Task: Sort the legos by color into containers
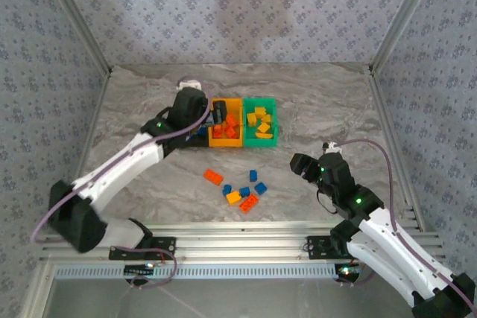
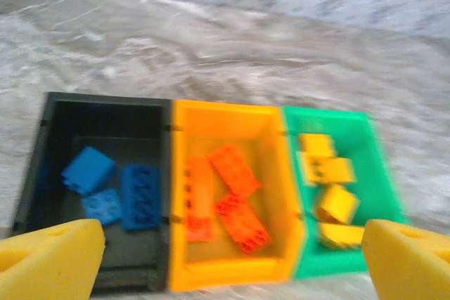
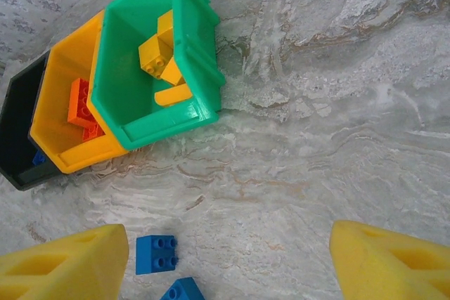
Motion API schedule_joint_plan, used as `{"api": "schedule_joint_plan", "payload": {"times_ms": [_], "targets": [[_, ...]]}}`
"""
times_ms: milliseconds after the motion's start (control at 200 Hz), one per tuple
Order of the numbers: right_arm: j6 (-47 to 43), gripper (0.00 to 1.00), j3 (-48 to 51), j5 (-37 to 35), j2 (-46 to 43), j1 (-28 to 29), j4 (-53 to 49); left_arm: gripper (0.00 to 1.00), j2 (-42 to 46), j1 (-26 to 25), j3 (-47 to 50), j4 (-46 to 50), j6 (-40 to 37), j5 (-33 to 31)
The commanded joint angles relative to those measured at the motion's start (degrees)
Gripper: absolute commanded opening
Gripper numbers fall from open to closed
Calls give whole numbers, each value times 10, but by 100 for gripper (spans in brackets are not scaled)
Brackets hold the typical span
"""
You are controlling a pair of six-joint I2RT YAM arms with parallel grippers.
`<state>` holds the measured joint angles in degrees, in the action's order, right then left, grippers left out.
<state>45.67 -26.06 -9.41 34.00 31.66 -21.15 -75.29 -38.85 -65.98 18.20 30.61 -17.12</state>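
Three joined bins stand at mid-table: black [image 2: 105, 100] with blue bricks [image 2: 88, 168], orange-yellow [image 2: 225, 109] with orange-red bricks [image 2: 235, 170], green [image 2: 327, 114] with yellow bricks [image 2: 330, 173]. My left gripper [image 1: 216, 117] hovers over the bins, open and empty, with its yellow fingers [image 2: 49, 261] wide apart. Loose legos lie nearer: two orange-red ones [image 1: 213, 177], blue ones [image 1: 253, 175], a yellow-orange one [image 1: 233, 197]. My right gripper [image 1: 298, 163] is open to the right of the pile, with a blue brick [image 3: 156, 253] beside its left finger [image 3: 63, 265].
The marble-patterned table [image 1: 335, 109] is framed by metal posts and patterned walls. In the right wrist view the green bin [image 3: 169, 121] sits upper left, with bare tabletop between the fingers. A second blue brick [image 3: 181, 291] lies at the bottom edge.
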Motion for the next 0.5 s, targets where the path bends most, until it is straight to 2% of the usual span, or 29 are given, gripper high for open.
{"api": "schedule_joint_plan", "payload": {"times_ms": [0,140,260,495], "targets": [[1,79,7,6,11,-3,11,98,58,-39,62,-20,24,12],[-4,79,12,51,58,-1,51,99,131,-90,159,-26,54,5],[-17,79,-4,86,130,15,83,99,183,-104,237,-25,93,6],[-53,77,-97,49,314,123,99,99,275,-114,339,-21,141,11]]}}
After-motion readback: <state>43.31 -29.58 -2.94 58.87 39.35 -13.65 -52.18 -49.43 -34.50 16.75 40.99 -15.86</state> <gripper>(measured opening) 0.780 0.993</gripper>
